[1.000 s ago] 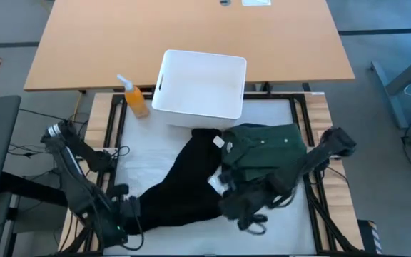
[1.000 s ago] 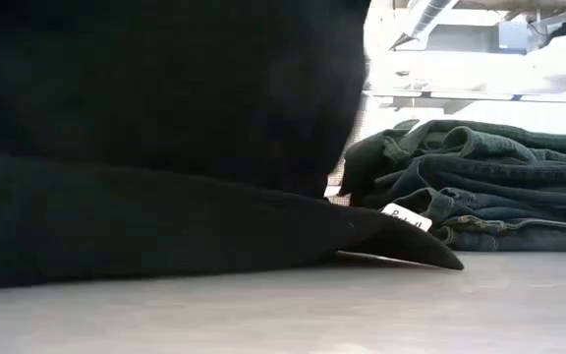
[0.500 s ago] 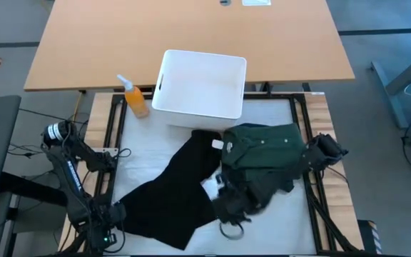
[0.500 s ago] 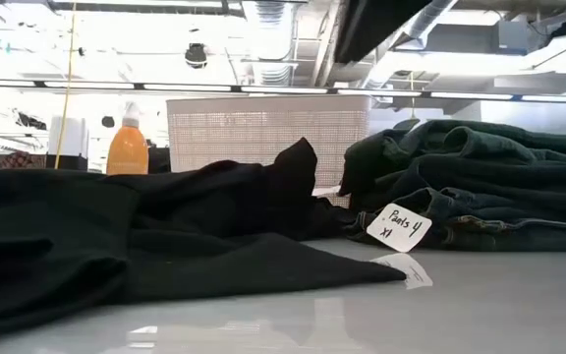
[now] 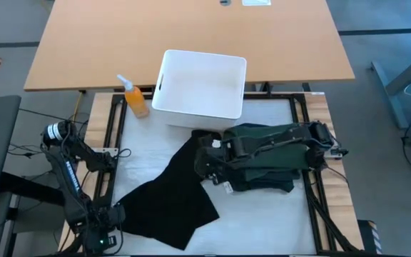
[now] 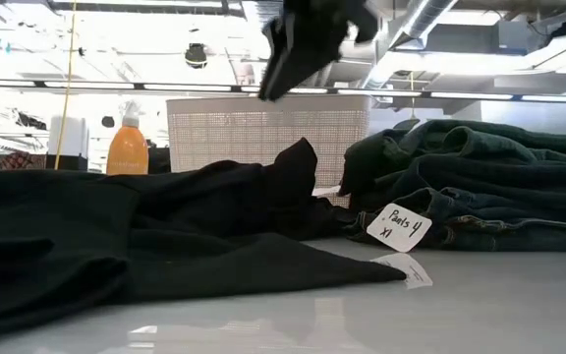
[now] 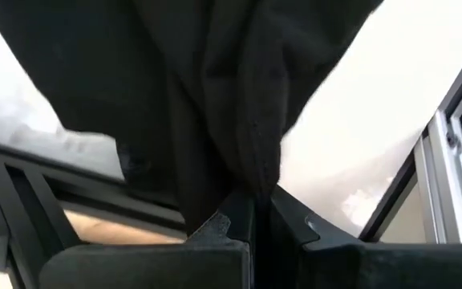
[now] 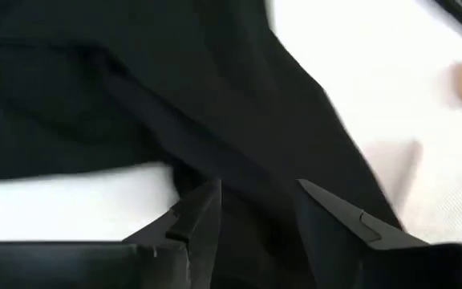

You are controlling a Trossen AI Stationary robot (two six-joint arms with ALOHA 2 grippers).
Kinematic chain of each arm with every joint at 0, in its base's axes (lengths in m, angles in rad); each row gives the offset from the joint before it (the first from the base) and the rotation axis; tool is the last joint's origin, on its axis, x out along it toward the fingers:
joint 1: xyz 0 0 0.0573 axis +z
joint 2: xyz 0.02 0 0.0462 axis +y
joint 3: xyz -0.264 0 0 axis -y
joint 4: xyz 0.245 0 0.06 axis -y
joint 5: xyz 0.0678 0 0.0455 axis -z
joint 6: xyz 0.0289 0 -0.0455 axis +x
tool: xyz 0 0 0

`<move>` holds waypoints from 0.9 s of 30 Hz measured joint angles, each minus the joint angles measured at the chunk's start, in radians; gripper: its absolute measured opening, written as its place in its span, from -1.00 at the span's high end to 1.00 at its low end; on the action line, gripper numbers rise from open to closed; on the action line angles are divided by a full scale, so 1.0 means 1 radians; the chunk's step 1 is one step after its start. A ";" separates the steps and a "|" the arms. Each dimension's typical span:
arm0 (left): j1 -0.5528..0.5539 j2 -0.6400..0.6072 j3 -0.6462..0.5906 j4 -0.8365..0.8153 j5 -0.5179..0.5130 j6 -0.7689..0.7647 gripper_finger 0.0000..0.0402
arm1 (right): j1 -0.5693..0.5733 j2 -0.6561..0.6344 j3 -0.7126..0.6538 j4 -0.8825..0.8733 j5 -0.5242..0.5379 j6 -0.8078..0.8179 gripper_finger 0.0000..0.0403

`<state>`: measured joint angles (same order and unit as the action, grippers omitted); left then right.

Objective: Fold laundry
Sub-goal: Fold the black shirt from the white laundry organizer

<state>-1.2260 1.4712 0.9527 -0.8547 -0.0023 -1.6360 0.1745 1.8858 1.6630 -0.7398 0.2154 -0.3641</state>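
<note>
High view: black garment (image 5: pixel 170 203) is lying across the worktop (image 5: pixel 277 214), beside green pants (image 5: pixel 266 150). Left pincer (image 5: pixel 105 232) is pinching its corner; right pincer (image 5: pixel 204 163), fingers apart, is seemingly hovering above it.

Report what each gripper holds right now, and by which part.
The left gripper pinches the black garment by a bunched edge fold. The right gripper is open above it, holding nothing.

Count by the white bin (image 5: pixel 200 84):
1 bin, 1 orange bottle (image 5: pixel 135 98) beside it, 1 black garment (image 5: pixel 171 196), 1 dark green garment (image 5: pixel 266 139), 2 grippers.
</note>
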 joint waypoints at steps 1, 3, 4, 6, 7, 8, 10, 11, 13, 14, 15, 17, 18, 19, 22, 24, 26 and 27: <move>-0.002 0.000 0.000 0.000 -0.017 0.000 1.00 | 0.010 0.000 0.000 0.013 -0.029 -0.001 0.08; -0.007 0.000 0.000 0.000 -0.055 0.019 1.00 | 0.041 0.000 -0.004 0.033 -0.049 -0.017 0.08; -0.008 0.000 0.000 0.000 -0.074 0.032 1.00 | 0.060 0.000 -0.014 0.051 -0.051 -0.038 0.08; -0.008 0.000 0.000 -0.001 -0.113 0.046 1.00 | 0.100 0.000 -0.059 0.116 -0.039 -0.093 0.09; -0.008 0.000 0.000 0.000 -0.122 0.059 0.99 | 0.119 0.000 -0.090 0.160 -0.011 -0.116 0.09; -0.008 0.000 0.000 0.002 -0.124 0.074 0.96 | 0.137 0.001 -0.118 0.200 0.029 -0.136 0.09; -0.008 0.000 0.000 0.005 -0.111 0.095 0.89 | 0.164 0.002 -0.176 0.288 0.108 -0.162 0.09; -0.008 0.000 0.000 0.005 -0.102 0.099 0.84 | 0.171 0.002 -0.199 0.324 0.133 -0.168 0.09; -0.011 0.000 0.000 0.004 -0.081 0.105 0.72 | 0.172 0.001 -0.242 0.385 0.143 -0.159 0.09; -0.014 0.000 0.000 0.003 -0.072 0.102 0.66 | 0.172 0.001 -0.259 0.398 0.144 -0.144 0.09; -0.016 0.000 0.000 0.002 -0.061 0.093 0.59 | 0.171 0.001 -0.278 0.414 0.145 -0.129 0.09; -0.025 0.001 0.000 0.002 -0.048 0.069 0.45 | 0.169 0.001 -0.320 0.468 0.156 -0.118 0.09; -0.031 0.001 0.000 0.003 -0.045 0.059 0.39 | 0.168 0.001 -0.340 0.499 0.165 -0.119 0.10; -0.036 0.001 0.000 0.004 -0.047 0.052 0.33 | 0.164 0.001 -0.357 0.535 0.172 -0.126 0.10; -0.048 0.002 0.000 0.008 -0.051 0.037 0.18 | 0.158 0.001 -0.399 0.616 0.175 -0.148 0.11; -0.055 0.003 0.000 0.005 -0.065 0.030 0.11 | 0.155 0.001 -0.421 0.651 0.172 -0.149 0.12; -0.059 0.003 0.000 0.009 -0.083 0.027 0.06 | 0.149 0.001 -0.446 0.680 0.172 -0.149 0.12; -0.061 0.003 0.000 0.010 -0.089 0.028 0.05 | 0.149 0.001 -0.454 0.684 0.169 -0.148 0.12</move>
<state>-1.2871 1.4739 0.9527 -0.8447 -0.0908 -1.6077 0.3236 1.8870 1.2086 -0.0561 0.3843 -0.5118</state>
